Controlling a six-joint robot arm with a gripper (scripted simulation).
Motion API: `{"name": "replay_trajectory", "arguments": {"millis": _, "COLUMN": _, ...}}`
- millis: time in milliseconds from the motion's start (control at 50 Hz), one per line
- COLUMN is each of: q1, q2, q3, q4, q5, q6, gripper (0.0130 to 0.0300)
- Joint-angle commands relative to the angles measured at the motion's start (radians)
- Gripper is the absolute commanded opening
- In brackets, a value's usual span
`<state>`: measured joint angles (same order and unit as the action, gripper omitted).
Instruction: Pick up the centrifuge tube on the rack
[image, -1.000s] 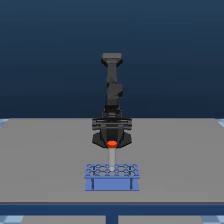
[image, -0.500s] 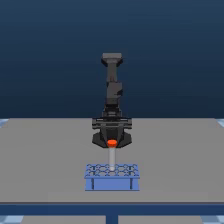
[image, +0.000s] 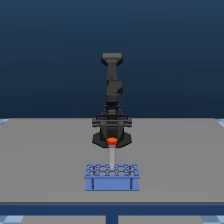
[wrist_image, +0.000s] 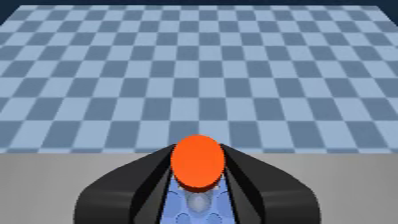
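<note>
The centrifuge tube (image: 112, 155) stands upright, its whitish body rising from the top of the blue rack (image: 112, 182) near the table's front edge. Its orange-red cap sits between the black fingers of my gripper (image: 112, 143), which hangs straight over the rack. In the wrist view the cap of the tube (wrist_image: 197, 160) fills the gap of the gripper (wrist_image: 197, 176), with the dark fingers (wrist_image: 133, 186) pressed against both sides. Under it a strip of the rack (wrist_image: 201, 209) shows. The gripper is shut on the tube. I cannot tell whether the tube's tip is still in a hole.
The rack rests on a flat grey table (image: 50, 150), whose front edge runs just below the rack. The arm's black column (image: 112, 85) rises behind the gripper. Beyond the table lies a blue checkered floor (wrist_image: 199, 75).
</note>
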<state>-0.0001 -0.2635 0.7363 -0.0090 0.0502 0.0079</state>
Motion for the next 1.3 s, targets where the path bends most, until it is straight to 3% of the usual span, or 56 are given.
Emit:
{"name": "replay_trajectory", "arguments": {"millis": 20, "q1": 0.0, "q2": -0.006, "q3": -0.008, "q4": 0.005, "q5": 0.017, "q6": -0.004, "gripper": 0.013}}
{"name": "replay_trajectory", "arguments": {"millis": 200, "q1": 0.0, "q2": -0.019, "q3": -0.025, "q4": 0.005, "q5": 0.047, "q6": -0.004, "gripper": 0.013}}
{"name": "replay_trajectory", "arguments": {"millis": 260, "q1": 0.0, "q2": -0.029, "q3": -0.041, "q4": 0.006, "q5": 0.074, "q6": -0.005, "gripper": 0.013}}
{"name": "replay_trajectory", "arguments": {"millis": 460, "q1": 0.0, "q2": -0.04, "q3": -0.06, "q4": 0.007, "q5": 0.103, "q6": -0.006, "gripper": 0.013}}
{"name": "replay_trajectory", "arguments": {"millis": 1300, "q1": 0.0, "q2": -0.041, "q3": -0.062, "q4": 0.007, "q5": 0.106, "q6": -0.006, "gripper": 0.013}}
